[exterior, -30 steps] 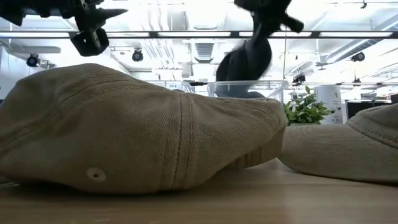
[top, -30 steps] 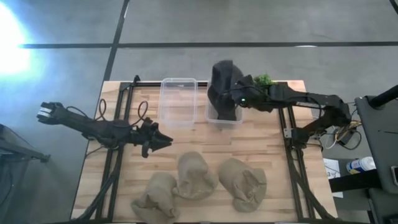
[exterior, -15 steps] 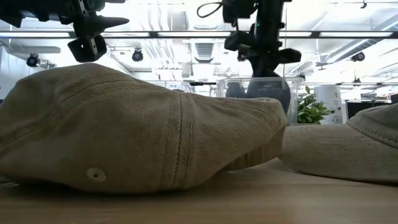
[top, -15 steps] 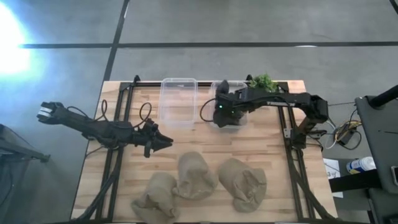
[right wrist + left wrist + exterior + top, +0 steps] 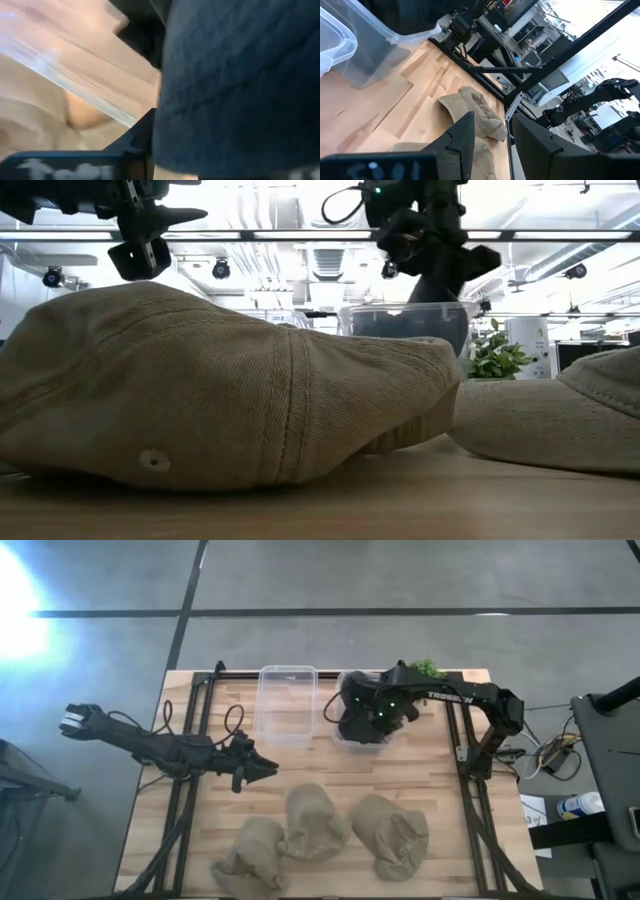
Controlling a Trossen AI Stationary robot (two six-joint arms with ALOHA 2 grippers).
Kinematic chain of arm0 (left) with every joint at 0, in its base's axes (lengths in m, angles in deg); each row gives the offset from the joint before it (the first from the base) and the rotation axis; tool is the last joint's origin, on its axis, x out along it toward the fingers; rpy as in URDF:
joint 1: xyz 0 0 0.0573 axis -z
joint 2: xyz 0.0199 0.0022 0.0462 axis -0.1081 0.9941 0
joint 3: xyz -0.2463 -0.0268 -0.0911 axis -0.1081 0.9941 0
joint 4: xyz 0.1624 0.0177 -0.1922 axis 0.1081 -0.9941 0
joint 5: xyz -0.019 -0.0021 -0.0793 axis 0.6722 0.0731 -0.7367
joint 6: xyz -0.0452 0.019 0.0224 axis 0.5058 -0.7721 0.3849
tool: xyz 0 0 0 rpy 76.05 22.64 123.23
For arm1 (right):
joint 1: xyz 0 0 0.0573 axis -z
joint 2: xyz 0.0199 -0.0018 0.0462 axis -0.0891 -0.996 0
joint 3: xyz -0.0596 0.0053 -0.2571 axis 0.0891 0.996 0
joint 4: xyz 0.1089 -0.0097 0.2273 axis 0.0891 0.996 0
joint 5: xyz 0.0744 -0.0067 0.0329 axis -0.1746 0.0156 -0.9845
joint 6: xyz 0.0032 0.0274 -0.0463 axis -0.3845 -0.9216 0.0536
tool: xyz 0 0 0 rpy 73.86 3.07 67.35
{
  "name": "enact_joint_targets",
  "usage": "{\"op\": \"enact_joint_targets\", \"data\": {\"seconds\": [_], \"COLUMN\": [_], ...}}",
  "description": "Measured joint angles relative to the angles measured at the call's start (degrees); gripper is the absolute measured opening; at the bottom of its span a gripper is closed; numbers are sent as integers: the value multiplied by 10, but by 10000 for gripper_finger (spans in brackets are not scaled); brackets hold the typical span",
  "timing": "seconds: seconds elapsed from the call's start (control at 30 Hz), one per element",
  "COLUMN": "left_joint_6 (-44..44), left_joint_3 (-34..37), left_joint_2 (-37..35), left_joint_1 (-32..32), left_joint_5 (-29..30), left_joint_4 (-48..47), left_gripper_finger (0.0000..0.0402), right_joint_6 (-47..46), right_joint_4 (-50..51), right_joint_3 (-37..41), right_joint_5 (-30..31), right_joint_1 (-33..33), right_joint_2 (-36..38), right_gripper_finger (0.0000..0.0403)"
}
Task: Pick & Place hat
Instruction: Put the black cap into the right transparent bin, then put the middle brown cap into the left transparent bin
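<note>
Wooden slats of the table (image 5: 440, 810) carry three tan hats in a row along the near edge, and two clear bins stand side by side at the far edge. A second ago I held the dark hat (image 5: 352, 710) high above the right-hand bin (image 5: 345, 743), hanging from my right gripper (image 5: 372, 718); half a second ago I had lowered it down into the bin, and now my right arm lies lower and more folded over that bin, with the hat bunched inside it. My wrist camera is filled with dark fabric pressed close, the bin's clear wall beside it. I cannot tell whether my right gripper's fingers are parted or closed on the cloth. I judge the placing nearly done: what remains is to let go and lift clear. My left gripper (image 5: 490, 142) hovers, fingers apart and holding nothing, above the table just beyond the tan hats (image 5: 318, 822), while the left bin (image 5: 287, 705) holds nothing.
</note>
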Motion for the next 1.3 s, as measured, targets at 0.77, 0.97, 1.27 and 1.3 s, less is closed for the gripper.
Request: {"op": "enact_joint_targets", "data": {"seconds": [0.77, 0.97, 1.27, 1.3], "left_joint_6": [18, 19, 23, 22], "left_joint_3": [0, 1, 1, 1], "left_joint_2": [6, 47, 155, 168], "left_joint_1": [0, 0, 0, 0], "left_joint_5": [-82, -82, -82, -82], "left_joint_4": [-115, -142, -115, -99], "left_gripper_finger": [126, 126, 126, 126], "right_joint_6": [5, -60, -52, -47], "right_joint_4": [-142, -182, -342, -363], "right_joint_3": [-19, -8, -7, -7], "right_joint_5": [113, 86, -11, -12], "right_joint_1": [-139, -233, -299, -302], "right_joint_2": [124, 57, -117, -137], "right_gripper_finger": [177, 175, 170, 168]}}
